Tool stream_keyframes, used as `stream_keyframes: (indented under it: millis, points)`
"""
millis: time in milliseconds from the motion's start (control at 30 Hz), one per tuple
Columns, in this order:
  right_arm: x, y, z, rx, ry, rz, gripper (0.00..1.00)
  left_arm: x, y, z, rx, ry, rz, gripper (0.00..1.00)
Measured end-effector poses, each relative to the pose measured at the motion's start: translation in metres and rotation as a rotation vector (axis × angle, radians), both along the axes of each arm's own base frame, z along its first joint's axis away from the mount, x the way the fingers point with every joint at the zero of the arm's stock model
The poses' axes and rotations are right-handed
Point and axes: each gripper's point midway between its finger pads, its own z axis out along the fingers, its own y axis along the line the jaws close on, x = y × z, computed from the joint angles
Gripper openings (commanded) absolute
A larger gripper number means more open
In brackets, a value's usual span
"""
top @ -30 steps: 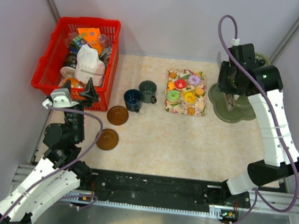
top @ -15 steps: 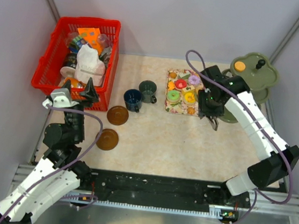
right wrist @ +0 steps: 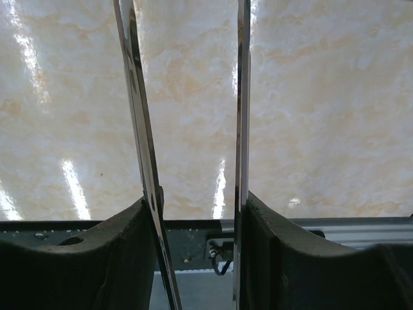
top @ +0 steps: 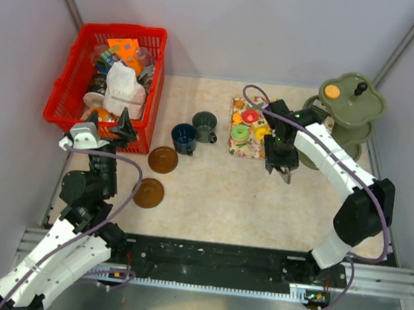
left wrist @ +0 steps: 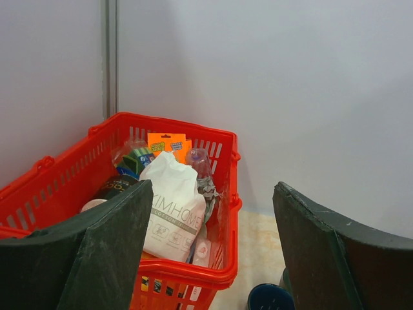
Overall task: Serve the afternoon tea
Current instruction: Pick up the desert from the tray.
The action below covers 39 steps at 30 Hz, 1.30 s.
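Tabletop (top: 217, 194) | 2 mugs (top: 183, 138) | 2 saucers (top: 163, 159) | L end effector (left wrist: 211, 194) apart | R end effector (right wrist: 193, 206) clamps tongs (right wrist: 139, 116)

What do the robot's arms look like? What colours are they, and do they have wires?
The left arm and the right arm look alike: smooth white shells joined by chunky black joints. A thin purple cable loops along each one. At the tips, the left gripper and the right gripper each have two dark, wedge-shaped fingers with narrow ends.
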Motion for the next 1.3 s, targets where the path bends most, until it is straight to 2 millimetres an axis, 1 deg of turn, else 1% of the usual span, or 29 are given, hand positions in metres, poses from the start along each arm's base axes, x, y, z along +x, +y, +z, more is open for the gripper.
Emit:
stream_keyframes:
  millis: [233, 433, 667, 933, 1300]
  points:
    - [0.012, 0.006, -0.023, -0.024, 0.035, 0.010, 0.50, 0.000, 0.000, 0.000, 0.000, 0.000, 0.000, 0.80]
    - [0.018, 0.009, -0.033, -0.033, 0.047, 0.021, 0.51, 0.000, 0.000, 0.000, 0.000, 0.000, 0.000, 0.80]
    - [0.021, 0.009, -0.039, -0.045, 0.050, 0.024, 0.52, 0.000, 0.000, 0.000, 0.001, 0.000, 0.001, 0.80]
    - [0.024, 0.004, -0.040, -0.070, 0.040, 0.025, 0.52, 0.000, 0.000, 0.000, 0.000, 0.000, 0.001, 0.80]
    - [0.029, 0.005, -0.051, -0.082, 0.057, 0.033, 0.52, 0.000, 0.000, 0.000, 0.001, 0.000, 0.001, 0.80]
